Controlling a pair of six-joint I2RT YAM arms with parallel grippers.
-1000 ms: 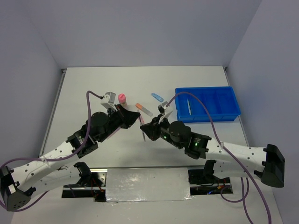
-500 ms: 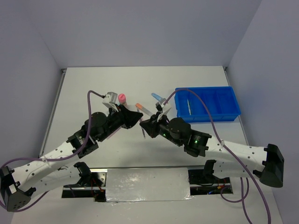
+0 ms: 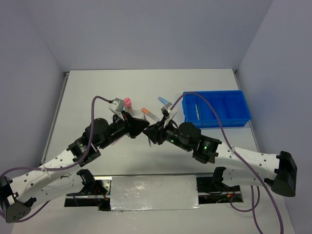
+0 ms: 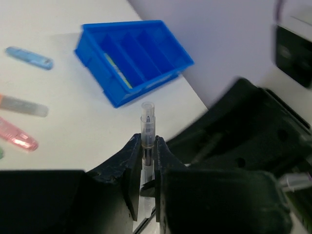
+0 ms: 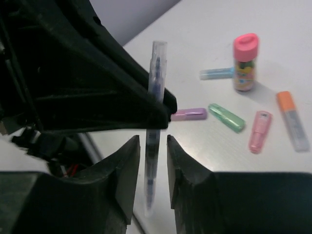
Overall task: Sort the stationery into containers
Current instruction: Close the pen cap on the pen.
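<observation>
The clear pen is off the table, well apart from the blue tray and out past its left end, where my two arms meet. My left gripper is clenched on the pen's lower barrel, and the capped end stands free above my fingers. My right gripper straddles the same pen with its fingers parted. A thin gap shows on each side of the barrel, so this gripper is released and grasps nothing. Inside the tray, a yellow pen lies along a narrow compartment near the left end. On the table, the blue stick lies just beside the tray's left end. The orange-capped stick is farther from the tray, and the pink-capped bottle stands upright farther still. In my right wrist view the pink stick, green stick and lilac stick lie in a loose row leading away from the orange-capped stick. A second blue stick lies just beside the bottle. That view does not show the tray, and my arms hide these four sticks from above.
</observation>
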